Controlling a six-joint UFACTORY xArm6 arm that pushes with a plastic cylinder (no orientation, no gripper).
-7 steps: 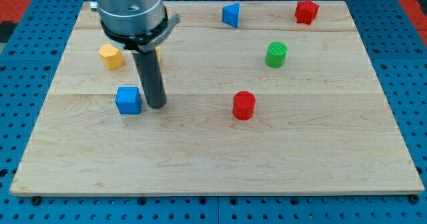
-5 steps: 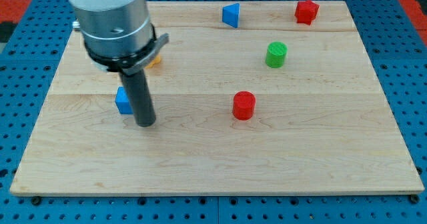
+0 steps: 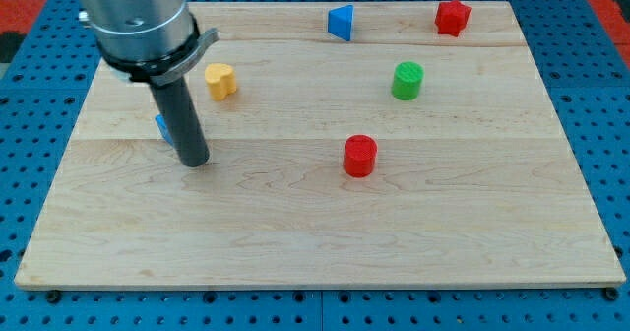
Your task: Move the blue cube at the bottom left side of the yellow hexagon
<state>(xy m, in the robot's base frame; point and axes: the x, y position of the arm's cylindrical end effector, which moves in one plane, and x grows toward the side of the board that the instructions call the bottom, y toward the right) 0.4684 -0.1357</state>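
Note:
My tip (image 3: 195, 162) rests on the board at the view's left. Only a sliver of the blue cube (image 3: 161, 127) shows, at the rod's left edge just above the tip; the rod covers the remainder. The yellow hexagon is hidden behind the arm's body. A different small yellow block (image 3: 220, 80) lies up and to the right of the rod.
A red cylinder (image 3: 360, 156) stands mid-board and a green cylinder (image 3: 408, 80) up and to its right. A blue triangular block (image 3: 341, 22) and a red star-like block (image 3: 452, 17) lie near the top edge. The wooden board (image 3: 315, 242) lies on a blue pegboard.
The arm moved to the view's left and slightly up. The blue cube shifted up and left with it and is now mostly behind the rod. The yellow hexagon became hidden; the other yellow block came into view.

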